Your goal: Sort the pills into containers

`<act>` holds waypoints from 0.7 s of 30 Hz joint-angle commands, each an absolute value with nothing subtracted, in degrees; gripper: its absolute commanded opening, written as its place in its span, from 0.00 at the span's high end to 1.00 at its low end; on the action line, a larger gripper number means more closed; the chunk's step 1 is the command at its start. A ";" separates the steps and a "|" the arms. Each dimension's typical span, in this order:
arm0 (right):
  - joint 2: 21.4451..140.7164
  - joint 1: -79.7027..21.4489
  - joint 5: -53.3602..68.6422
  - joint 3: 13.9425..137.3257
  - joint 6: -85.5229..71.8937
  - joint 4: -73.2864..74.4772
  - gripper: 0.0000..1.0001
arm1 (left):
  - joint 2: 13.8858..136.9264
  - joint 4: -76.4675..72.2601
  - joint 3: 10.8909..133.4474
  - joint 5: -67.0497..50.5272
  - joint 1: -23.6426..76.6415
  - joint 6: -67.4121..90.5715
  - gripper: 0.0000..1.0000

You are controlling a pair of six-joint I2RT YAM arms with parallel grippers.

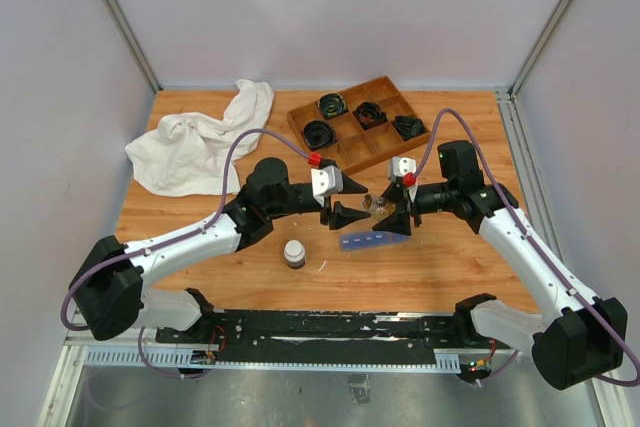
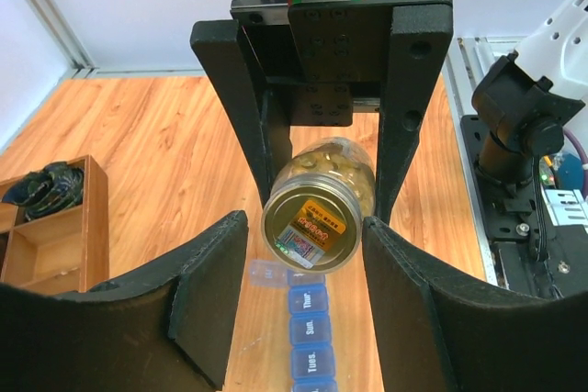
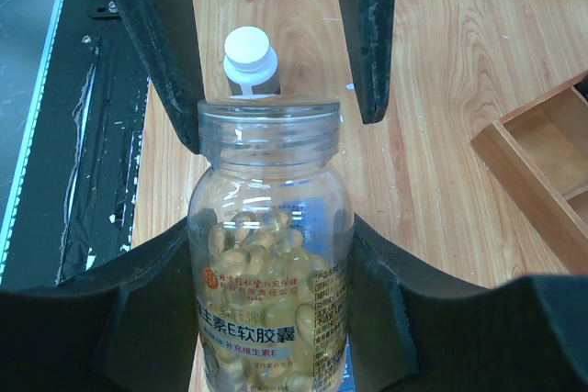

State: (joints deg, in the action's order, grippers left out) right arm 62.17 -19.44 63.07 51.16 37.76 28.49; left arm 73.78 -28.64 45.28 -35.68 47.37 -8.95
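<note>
My right gripper (image 1: 397,217) (image 3: 271,236) is shut on a clear pill bottle (image 3: 269,254) and holds it tilted well above the table. The bottle is full of yellowish-amber pills (image 3: 253,236), which also show in the left wrist view (image 2: 354,172). Its gold-coloured end (image 2: 312,229) points at my left gripper (image 1: 348,215) (image 2: 303,231), which is open with a finger on each side of that end. The blue pill-organizer strip (image 1: 372,240) (image 2: 309,328) lies on the table below the bottle. One end compartment's lid (image 2: 268,274) is flipped open.
A small dark bottle with a white cap (image 1: 295,252) (image 3: 250,60) stands near the front edge. A brown wooden divided tray (image 1: 385,92) (image 2: 87,218) with black coiled cables sits at the back. A white cloth (image 1: 200,142) lies at the back left.
</note>
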 commanded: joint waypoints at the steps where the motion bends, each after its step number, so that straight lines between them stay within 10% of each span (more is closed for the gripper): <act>1: 62.07 -19.67 65.32 52.58 38.20 28.13 0.99 | 74.31 -30.91 47.20 -35.23 46.93 -8.58 0.39; 16: 62.01 -19.60 65.44 52.56 38.22 28.19 0.99 | 74.98 -31.33 47.30 -36.90 46.93 -6.47 0.61; 21: 62.01 -19.61 65.31 52.52 38.16 28.17 0.99 | 74.56 -34.01 45.25 -35.57 46.93 1.00 0.91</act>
State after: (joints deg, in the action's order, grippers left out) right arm 62.17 -19.44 63.07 51.16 37.78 28.10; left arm 74.43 -28.99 45.82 -37.06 47.35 -4.86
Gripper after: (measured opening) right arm 0.538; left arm 0.439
